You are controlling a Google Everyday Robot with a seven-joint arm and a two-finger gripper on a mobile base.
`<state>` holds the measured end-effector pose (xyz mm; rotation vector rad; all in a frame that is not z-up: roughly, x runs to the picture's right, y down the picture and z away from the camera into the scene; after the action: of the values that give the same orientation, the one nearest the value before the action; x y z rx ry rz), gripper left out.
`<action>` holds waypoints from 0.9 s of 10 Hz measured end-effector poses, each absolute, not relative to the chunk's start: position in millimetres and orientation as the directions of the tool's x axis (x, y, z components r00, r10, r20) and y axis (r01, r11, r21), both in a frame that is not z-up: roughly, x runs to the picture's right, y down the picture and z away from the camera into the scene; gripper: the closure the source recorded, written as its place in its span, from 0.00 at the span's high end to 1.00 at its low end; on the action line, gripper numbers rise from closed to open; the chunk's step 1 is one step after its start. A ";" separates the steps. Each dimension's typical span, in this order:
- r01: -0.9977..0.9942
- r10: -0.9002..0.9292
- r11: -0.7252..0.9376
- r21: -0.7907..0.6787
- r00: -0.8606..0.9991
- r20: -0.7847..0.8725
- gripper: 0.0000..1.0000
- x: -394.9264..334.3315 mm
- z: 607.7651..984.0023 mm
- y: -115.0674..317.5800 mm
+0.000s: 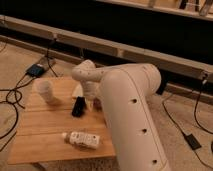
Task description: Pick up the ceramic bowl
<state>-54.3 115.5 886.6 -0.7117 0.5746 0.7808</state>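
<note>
1. Wooden table [40,127]: a slatted top in the lower left of the camera view. Clock directions below are read on this top, with 12 o'clock at its far edge.
2. Robot arm [130,110]: a thick white link rises from the lower right and bends at a rounded joint above the table's far right part. It hides the table's right side.
3. Gripper [93,102]: hangs below that joint at about 2 o'clock, low over the table top and just beside the bowl. Whether it is released, clenched or grasping something cannot be told.
4. Ceramic bowl [98,104]: only a dark maroon sliver shows at about 2 to 3 o'clock, against the arm's edge. The rest is hidden behind the arm.
5. Black object [78,106]: small and oblong, near the centre and at 9 o'clock from the gripper. What it is cannot be told.
6. Translucent white cup [45,90]: upright at 10 o'clock, well apart from the bowl.
7. White bottle [82,140]: lies on its side at 5 to 6 o'clock, near the front edge.
8. Cables [10,100]: run over the floor left of the table.
</note>
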 end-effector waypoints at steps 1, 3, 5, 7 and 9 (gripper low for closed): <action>-0.786 0.420 0.506 -0.354 0.583 -0.695 0.57 -55.1 888.1 116.9; -0.791 0.422 0.500 -0.352 0.578 -0.699 0.35 -56.3 889.7 115.9; -0.803 0.435 0.485 -0.347 0.566 -0.701 0.13 -57.4 889.3 111.8; -0.814 0.449 0.467 -0.344 0.554 -0.701 0.00 -57.9 887.5 107.0; -0.838 0.471 0.425 -0.342 0.527 -0.707 0.00 -60.2 880.3 97.3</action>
<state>-60.2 97.3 880.3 -0.7457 0.5661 0.8751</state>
